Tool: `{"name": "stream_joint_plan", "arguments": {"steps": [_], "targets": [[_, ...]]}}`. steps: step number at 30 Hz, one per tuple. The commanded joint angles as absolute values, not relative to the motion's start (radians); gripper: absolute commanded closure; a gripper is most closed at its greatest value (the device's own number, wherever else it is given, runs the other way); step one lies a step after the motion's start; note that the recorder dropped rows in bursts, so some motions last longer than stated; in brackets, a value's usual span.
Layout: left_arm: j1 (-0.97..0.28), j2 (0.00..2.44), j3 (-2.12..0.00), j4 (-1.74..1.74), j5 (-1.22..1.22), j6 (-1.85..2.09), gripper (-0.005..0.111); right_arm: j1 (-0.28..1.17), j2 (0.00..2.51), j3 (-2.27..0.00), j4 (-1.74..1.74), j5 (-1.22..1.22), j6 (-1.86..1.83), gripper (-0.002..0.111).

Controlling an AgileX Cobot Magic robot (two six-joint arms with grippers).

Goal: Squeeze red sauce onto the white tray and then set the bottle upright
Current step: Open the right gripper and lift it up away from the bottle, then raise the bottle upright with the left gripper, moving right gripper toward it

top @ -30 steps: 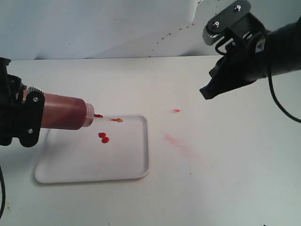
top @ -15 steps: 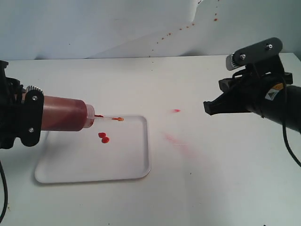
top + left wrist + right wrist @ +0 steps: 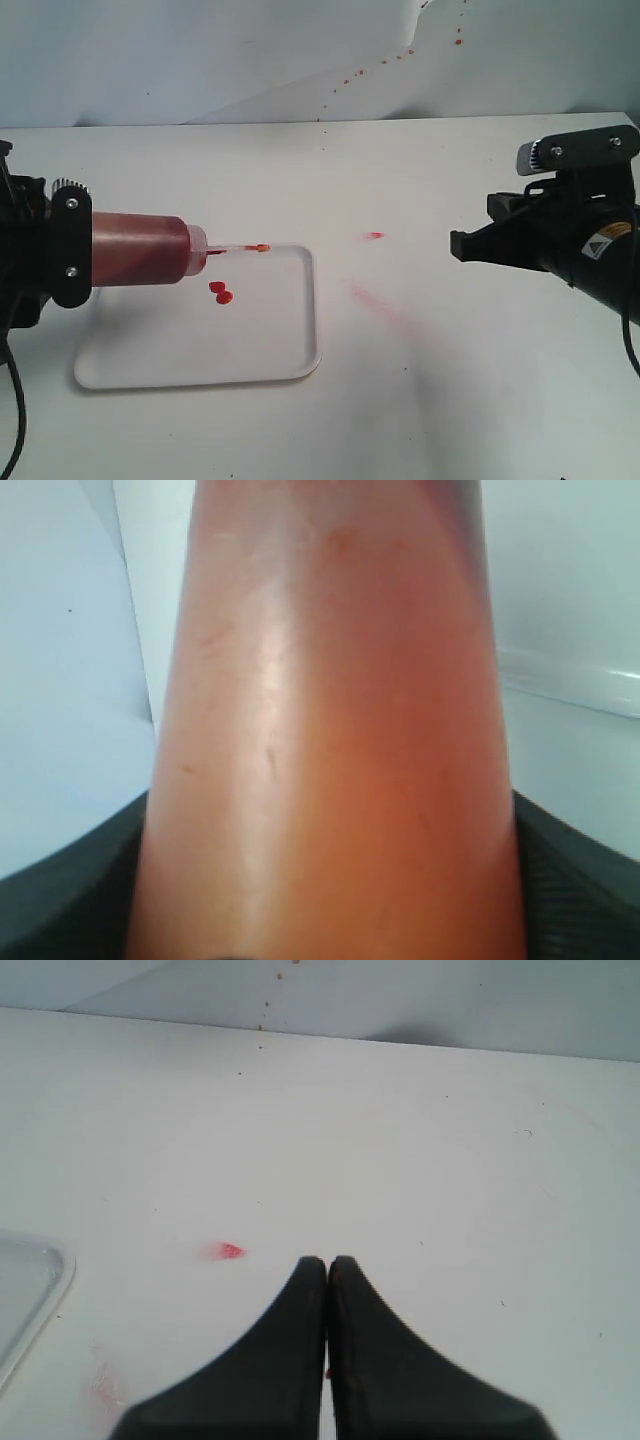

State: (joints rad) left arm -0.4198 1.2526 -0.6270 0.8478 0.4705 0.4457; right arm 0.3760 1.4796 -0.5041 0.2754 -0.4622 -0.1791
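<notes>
The bottle [image 3: 140, 248], translucent orange-red, lies nearly level above the left end of the white tray [image 3: 255, 335]. My left gripper [image 3: 68, 245] is shut on its body, which fills the left wrist view [image 3: 330, 730]. Its nozzle points right, and the tethered tip cap [image 3: 262, 247] hangs out over the tray's far rim. Two joined blobs of red sauce [image 3: 221, 291] sit on the tray below the nozzle. Far to the right, my right gripper [image 3: 456, 246] hovers over the table, shut and empty, its fingertips [image 3: 315, 1265] pressed together.
A small red spot [image 3: 375, 235] [image 3: 231, 1251] and a faint pale-red smear [image 3: 375, 300] mark the white table right of the tray. Red specks dot the back wall [image 3: 400, 55]. The tray's corner [image 3: 30, 1280] shows in the right wrist view.
My right arm has dropped and pulled back to the right, still shut. The bottle has levelled slightly, its nozzle end a little higher.
</notes>
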Motion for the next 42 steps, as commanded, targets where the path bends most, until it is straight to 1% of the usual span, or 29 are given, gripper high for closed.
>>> {"name": "stream_joint_plan", "arguments": {"steps": [1, 16, 23, 28, 30, 33, 36, 40, 41, 42], "targets": [[-0.424, 1.244, -0.633, 0.787, 0.451, 0.419, 0.107, 0.371, 1.471, -0.489, 0.264, -0.484, -0.171, 0.108], [-0.424, 1.233, -0.633, 0.755, 0.452, 0.391, 0.107, 0.371, 1.473, -0.486, 0.219, -0.468, -0.171, 0.108], [-0.424, 1.109, -0.628, 0.741, 0.442, 0.394, 0.107, 0.371, 1.473, -0.486, 0.165, -0.468, -0.135, 0.108], [-0.424, 1.019, -0.585, 0.741, 0.403, 0.399, 0.107, 0.371, 1.473, -0.486, 0.137, -0.468, -0.084, 0.108], [-0.424, 0.985, -0.57, 0.741, 0.381, 0.399, 0.107, 0.371, 1.473, -0.486, 0.045, -0.468, 0.0, 0.108], [-0.424, 0.932, -0.559, 0.726, 0.362, 0.397, 0.107, 0.371, 1.473, -0.486, -0.209, -0.498, 0.207, 0.108], [-0.424, 0.888, -0.559, 0.685, 0.362, 0.395, 0.107, 0.371, 1.473, -0.486, -0.458, -0.595, 0.426, 0.108], [-0.424, 0.846, -0.559, 0.64, 0.362, 0.393, 0.107, 0.371, 1.473, -0.486, -0.627, -0.732, 0.58, 0.108], [-0.424, 0.834, -0.559, 0.629, 0.354, 0.393, 0.107, 0.371, 1.473, -0.486, -0.651, -0.754, 0.602, 0.107], [-0.424, 0.825, -0.559, 0.613, 0.339, 0.393, 0.107, 0.371, 1.473, -0.486, -0.668, -0.787, 0.625, 0.103]]}}
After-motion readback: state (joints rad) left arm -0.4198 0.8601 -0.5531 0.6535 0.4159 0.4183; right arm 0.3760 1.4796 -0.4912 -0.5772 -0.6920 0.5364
